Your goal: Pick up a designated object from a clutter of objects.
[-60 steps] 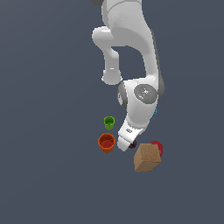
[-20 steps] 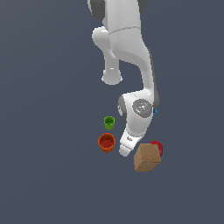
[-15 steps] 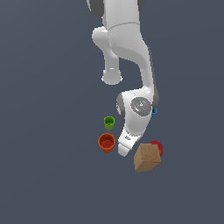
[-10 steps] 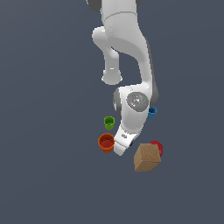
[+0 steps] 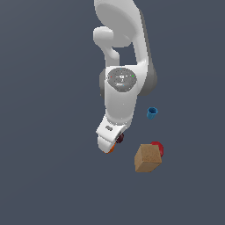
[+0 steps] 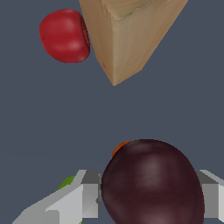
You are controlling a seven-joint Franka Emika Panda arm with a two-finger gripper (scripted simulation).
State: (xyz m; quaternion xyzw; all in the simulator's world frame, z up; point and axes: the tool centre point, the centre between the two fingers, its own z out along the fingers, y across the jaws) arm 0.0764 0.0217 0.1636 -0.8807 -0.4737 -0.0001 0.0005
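One arm (image 5: 121,83) fills the middle of the exterior view, its gripper (image 5: 115,141) closed on the dark plum (image 5: 119,138), of which only a sliver shows beside the white hand. An orange cup (image 5: 111,150) peeks out just under the hand. Toward the exterior view's right sit a wooden cube (image 5: 147,158), a red ball (image 5: 157,147) touching it from behind, and a blue cup (image 5: 151,113) farther back.

Seen from the wrist, the plum (image 6: 152,183) sits clamped between both grey fingers (image 6: 89,194), above the floor (image 6: 52,113). Orange cup (image 6: 121,147) and green cup (image 6: 68,182) edges show behind it; the cube (image 6: 129,35) and red ball (image 6: 64,36) lie beyond.
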